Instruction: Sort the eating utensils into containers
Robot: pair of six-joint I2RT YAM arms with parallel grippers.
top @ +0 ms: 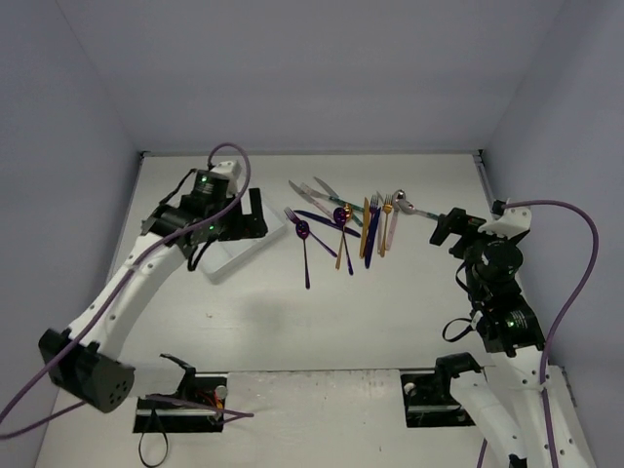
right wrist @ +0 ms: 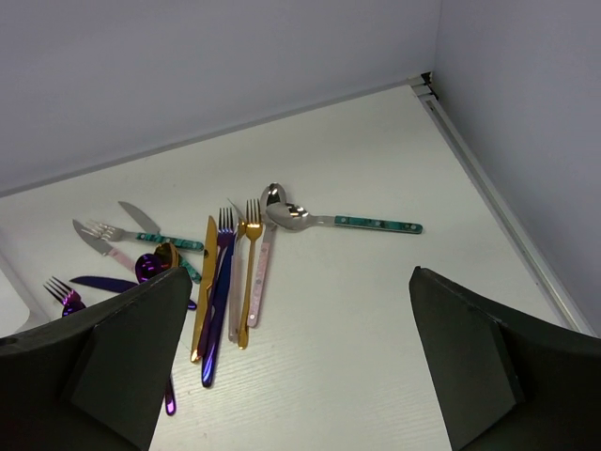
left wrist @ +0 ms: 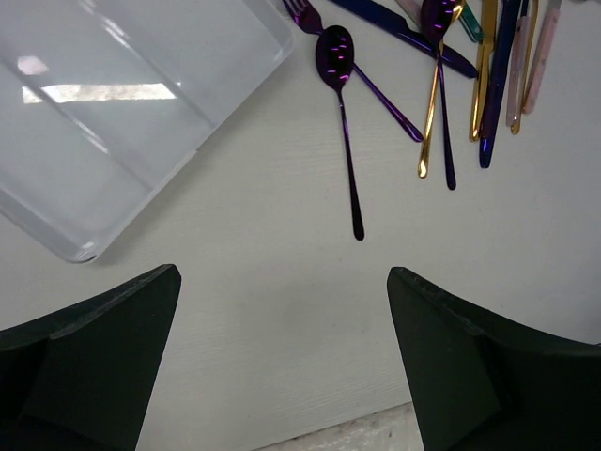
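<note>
Beside the tray (left wrist: 113, 122), loose utensils (top: 366, 229), left gripper (left wrist: 282, 272), right gripper (right wrist: 300, 272) spread

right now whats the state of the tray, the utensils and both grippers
white tray: flat on the table, visible compartments empty
utensils: loose on the table, overlapping, none gripped
left gripper: open, empty
right gripper: open, empty

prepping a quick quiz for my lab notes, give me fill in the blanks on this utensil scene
1. In the top view the white tray lies to the ___ of the utensils.
2. The left pincer and right pincer are both ___, holding nothing.
3. The spoon nearest the right pincer has a ___ handle.
Missing: left; open; teal.
</note>
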